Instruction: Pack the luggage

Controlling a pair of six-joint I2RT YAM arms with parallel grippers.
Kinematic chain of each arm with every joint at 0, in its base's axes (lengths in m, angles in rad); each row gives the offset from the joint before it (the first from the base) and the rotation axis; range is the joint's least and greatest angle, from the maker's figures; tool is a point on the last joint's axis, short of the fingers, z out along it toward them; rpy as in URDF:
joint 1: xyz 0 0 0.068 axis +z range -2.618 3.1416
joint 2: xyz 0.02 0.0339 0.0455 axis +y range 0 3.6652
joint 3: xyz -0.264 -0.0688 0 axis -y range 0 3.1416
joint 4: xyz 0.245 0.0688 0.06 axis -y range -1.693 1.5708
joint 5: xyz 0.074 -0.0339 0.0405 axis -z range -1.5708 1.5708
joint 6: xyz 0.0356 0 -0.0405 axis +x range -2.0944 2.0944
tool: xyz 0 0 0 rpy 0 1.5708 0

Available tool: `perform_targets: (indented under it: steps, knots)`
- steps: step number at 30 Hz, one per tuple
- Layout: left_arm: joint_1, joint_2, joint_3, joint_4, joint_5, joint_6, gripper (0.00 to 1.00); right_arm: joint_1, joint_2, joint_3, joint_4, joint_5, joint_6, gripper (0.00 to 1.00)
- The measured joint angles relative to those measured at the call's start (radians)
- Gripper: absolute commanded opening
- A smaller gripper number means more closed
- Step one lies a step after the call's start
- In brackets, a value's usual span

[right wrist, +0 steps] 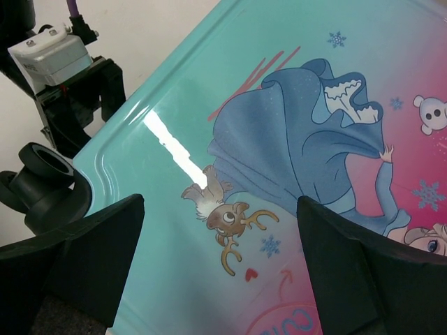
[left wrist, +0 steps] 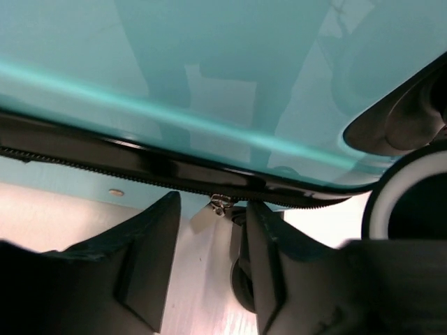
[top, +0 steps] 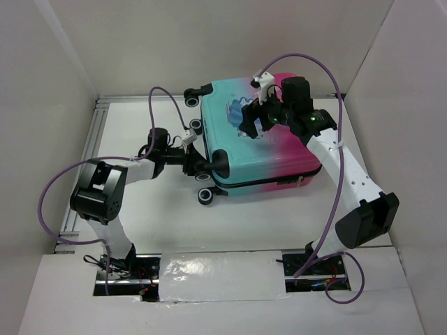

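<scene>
The luggage (top: pixel 279 150) lies flat and closed in mid-table, its shell fading from teal to pink with cartoon figures on top. My left gripper (top: pixel 202 167) is at its left side, level with the black zipper line (left wrist: pixel 140 164). In the left wrist view its jaws (left wrist: pixel 213 209) stand apart. The metal zipper pull (left wrist: pixel 221 204) hangs between the fingertips, and neither finger touches it. My right gripper (top: pixel 249 125) hovers over the lid's teal part (right wrist: pixel 167 230), open wide (right wrist: pixel 220 206), with a reindeer print below the gap and nothing held.
Black wheels stick out at the luggage's left end (top: pixel 192 100) (top: pixel 205 197), and one sits close to my left fingers (left wrist: pixel 412 202). White walls enclose the table. A metal rail (top: pixel 87 153) runs along the left edge. Purple cables loop over both arms.
</scene>
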Motion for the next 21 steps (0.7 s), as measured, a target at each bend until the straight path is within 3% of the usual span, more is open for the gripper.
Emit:
perform_targets:
  steps: [1, 5, 6, 9, 14, 18, 21]
  knots:
    - [-0.004, 0.0, 0.001, 0.0, -0.006, -0.002, 0.51, 0.0, 0.0, -0.001, 0.0, 0.0, 0.0, 0.96]
    - [-0.013, 0.003, 0.002, 0.0, -0.012, -0.006, 0.27, 0.002, 0.0, -0.009, 0.0, -0.002, 0.002, 0.95]
    - [-0.014, 0.005, 0.002, 0.0, -0.012, -0.006, 0.15, 0.005, 0.0, -0.01, -0.001, -0.003, 0.005, 0.95]
    - [-0.02, 0.009, 0.002, 0.003, -0.024, -0.007, 0.0, 0.032, 0.0, -0.01, -0.006, -0.006, 0.013, 0.93]
    - [-0.021, 0.009, 0.001, 0.01, -0.032, -0.007, 0.0, 0.115, -0.013, -0.031, -0.023, -0.004, 0.034, 0.82]
    - [-0.018, 0.008, -0.014, 0.039, -0.037, -0.032, 0.0, 0.171, -0.061, -0.093, -0.042, 0.001, 0.065, 0.5]
    - [-0.009, 0.004, -0.047, 0.105, -0.043, -0.084, 0.0, 0.206, -0.127, -0.151, -0.06, 0.004, 0.098, 0.36]
